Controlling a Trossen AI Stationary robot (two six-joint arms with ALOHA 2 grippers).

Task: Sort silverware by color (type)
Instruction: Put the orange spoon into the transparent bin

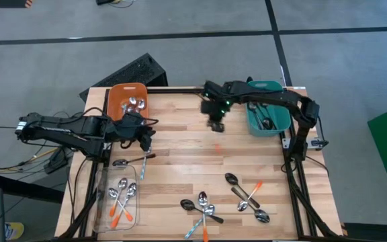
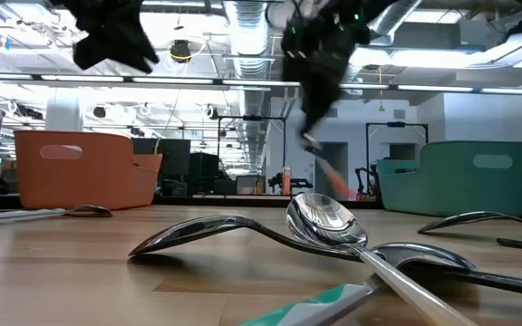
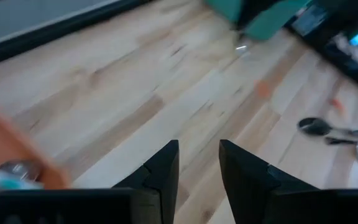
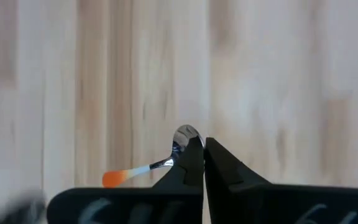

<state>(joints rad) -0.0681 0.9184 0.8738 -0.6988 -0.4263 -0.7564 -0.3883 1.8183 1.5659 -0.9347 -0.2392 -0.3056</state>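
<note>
My right gripper (image 1: 217,125) hangs above the table's far middle, shut on a silver spoon with an orange handle (image 4: 118,178). The handle shows below the gripper in the low view (image 2: 333,184). Over the table's left side my left gripper (image 3: 199,157) stands open, with nothing between its fingers. Silver spoons lie in the orange bin (image 1: 117,102), dark ones in the teal bin (image 1: 279,125). Orange-handled spoons rest in a clear tray (image 1: 103,202). More silverware lies in loose heaps near the front edge (image 1: 204,207) (image 1: 247,196). My right gripper pinches the spoon between its two fingers at the neck just behind the bowl (image 4: 180,149), coming from above and slanting down. The bowl (image 4: 187,133) sticks out past the fingertips and the orange handle juts out sideways. The spoon is lifted clear of the table.
Two crossed spoons lie on the table just in front of the left gripper. A black box stands behind the table's far left edge. Bare wood (image 1: 180,144) lies between the two bins.
</note>
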